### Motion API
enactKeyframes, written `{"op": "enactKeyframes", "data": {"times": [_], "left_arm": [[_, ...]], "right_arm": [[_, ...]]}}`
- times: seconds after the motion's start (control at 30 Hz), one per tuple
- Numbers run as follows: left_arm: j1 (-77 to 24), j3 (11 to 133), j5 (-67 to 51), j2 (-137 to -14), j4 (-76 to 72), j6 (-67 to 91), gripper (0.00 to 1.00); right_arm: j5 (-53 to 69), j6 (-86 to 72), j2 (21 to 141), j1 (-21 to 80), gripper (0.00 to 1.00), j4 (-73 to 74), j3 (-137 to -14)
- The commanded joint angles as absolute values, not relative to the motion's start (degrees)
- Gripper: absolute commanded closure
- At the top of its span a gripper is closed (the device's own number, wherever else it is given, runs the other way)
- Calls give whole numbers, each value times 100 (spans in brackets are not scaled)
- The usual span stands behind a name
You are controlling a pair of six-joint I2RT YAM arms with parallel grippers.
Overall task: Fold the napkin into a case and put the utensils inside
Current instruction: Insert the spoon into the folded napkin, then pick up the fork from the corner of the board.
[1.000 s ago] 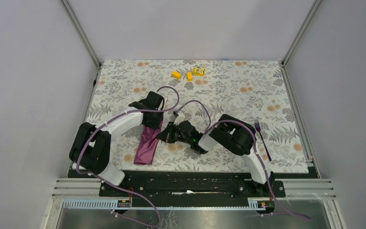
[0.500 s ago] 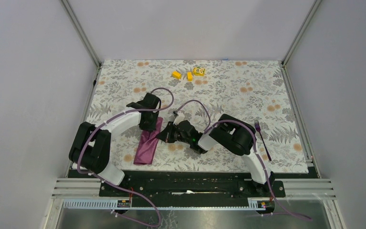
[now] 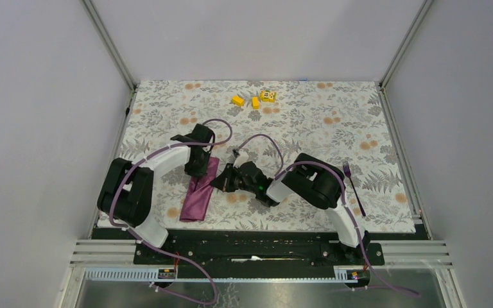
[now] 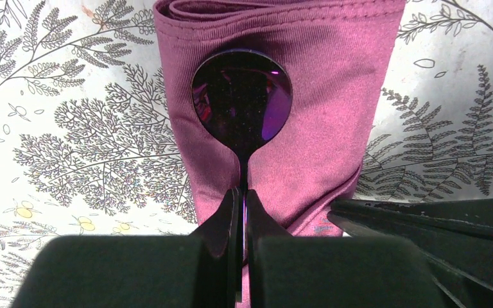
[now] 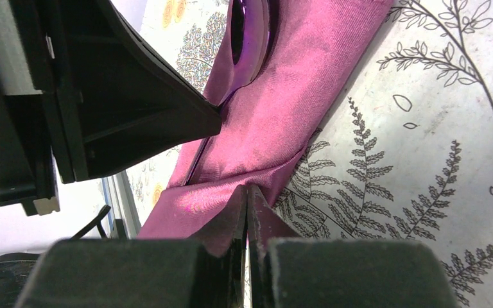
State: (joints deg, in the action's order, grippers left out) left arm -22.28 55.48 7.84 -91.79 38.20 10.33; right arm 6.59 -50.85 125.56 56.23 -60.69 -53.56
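While both arms sit at the cloth, I log them thus.

Entry one, left gripper [image 4: 241,200]: fingers pressed together on the thin handle of the spoon [image 4: 242,96]. Its oval bowl is glossy, dark purple, pointing away from the wrist. The bowl lies over the case [image 4: 337,90], short of its layered folded end, and the spoon's axis runs along the strip's long axis. Whether bowl and cloth touch I cannot tell.

Entry two, right gripper [image 5: 247,199]: fingers pinched shut on a fold at the case's right edge, just beside the left gripper, drawing up a small ridge.

Entry three, the case: plum cloth, fine ribbed weave, slight sheen. It is a narrow strip lying near-left to far-right on the tablecloth [image 3: 308,128], with the left arm over its far end. I judge the coming move is letting go of the spoon and the pinched layer, with the handle already beneath that layer.

Entry four, fork [image 3: 353,186]: slim, dark, well apart to the right, nearer the right arm.

Entry five, yellow blocks [image 3: 255,101]: three, far edge.
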Motion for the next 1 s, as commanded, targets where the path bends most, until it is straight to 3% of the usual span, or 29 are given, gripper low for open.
{"op": "enactKeyframes", "data": {"times": [0.0,0.17,0.23,0.4,0.57,0.67,0.87,0.97], "left_arm": [[-2193,5814,893,-9281,3947,934,100],[-2194,5847,806,-9036,4011,1098,79],[-2197,5918,710,-8804,4088,1209,72],[-2196,6247,654,-7695,4410,1545,63],[-2219,6291,-300,-6624,3919,1697,54],[-2246,6012,-1287,-6261,3311,1696,51],[-2451,5915,-1931,-6076,2890,1558,47],[-2515,5913,-2264,-5967,2866,1480,47]], "right_arm": [[561,-4851,12570,5651,100,-5744,-5521],[611,-4606,11928,5650,97,-5280,-5580],[581,-4504,11525,5650,82,-4907,-5661],[341,-4227,9839,5609,58,-3285,-5689],[-1327,-4154,7853,4803,16,999,-5591],[-1755,-4047,7120,3958,2,2403,-5416],[-2826,-5840,6769,2408,0,4687,-5685],[-2321,-4257,6881,1496,0,4136,-5679]]}}
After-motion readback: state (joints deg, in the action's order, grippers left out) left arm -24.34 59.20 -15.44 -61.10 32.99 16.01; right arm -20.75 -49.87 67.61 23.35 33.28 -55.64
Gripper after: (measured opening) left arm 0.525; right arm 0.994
